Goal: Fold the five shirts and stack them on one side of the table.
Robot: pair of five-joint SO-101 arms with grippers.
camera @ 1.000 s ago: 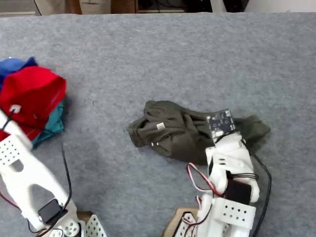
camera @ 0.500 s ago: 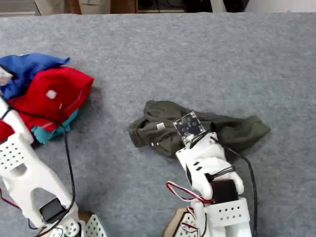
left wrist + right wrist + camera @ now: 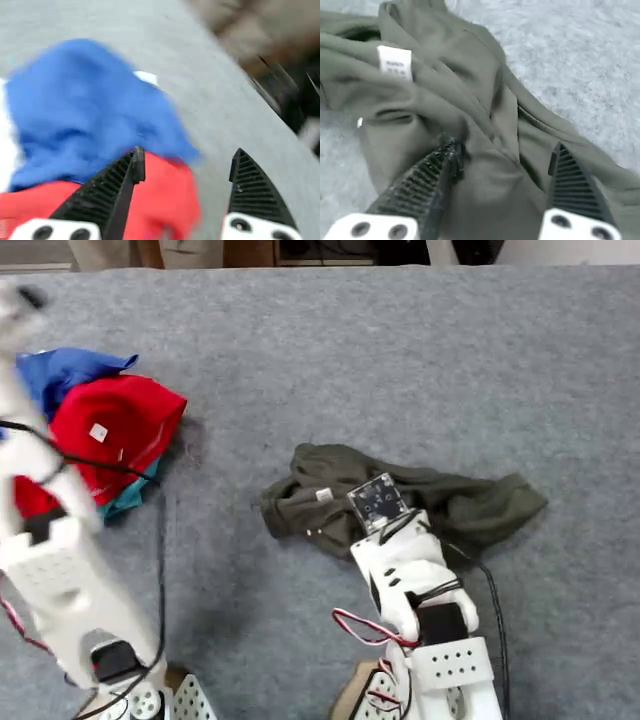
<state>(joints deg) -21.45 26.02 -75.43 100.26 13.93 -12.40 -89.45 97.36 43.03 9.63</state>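
A crumpled olive-green shirt (image 3: 330, 505) lies mid-table, its white label (image 3: 395, 63) facing up. My right gripper (image 3: 505, 157) hovers open just over its folds (image 3: 485, 100); the right arm (image 3: 405, 565) stands at the near edge. At the far left a pile holds a red shirt (image 3: 110, 430) on top, a blue shirt (image 3: 65, 370) behind it and a teal one (image 3: 130, 495) underneath. My left gripper (image 3: 187, 165) is open above the blue shirt (image 3: 80, 110) and red shirt (image 3: 160, 200), holding nothing. The left arm (image 3: 50, 570) rises along the left edge.
Grey felt (image 3: 420, 360) covers the table, with bare room at the back and to the right. Beyond the far edge there is furniture (image 3: 200, 250). Cables (image 3: 160, 570) trail from both arms near the front edge.
The left arm let go of the red shirt and lifted toward the far left; the pile spread out. The right arm swung left over the olive shirt's middle.
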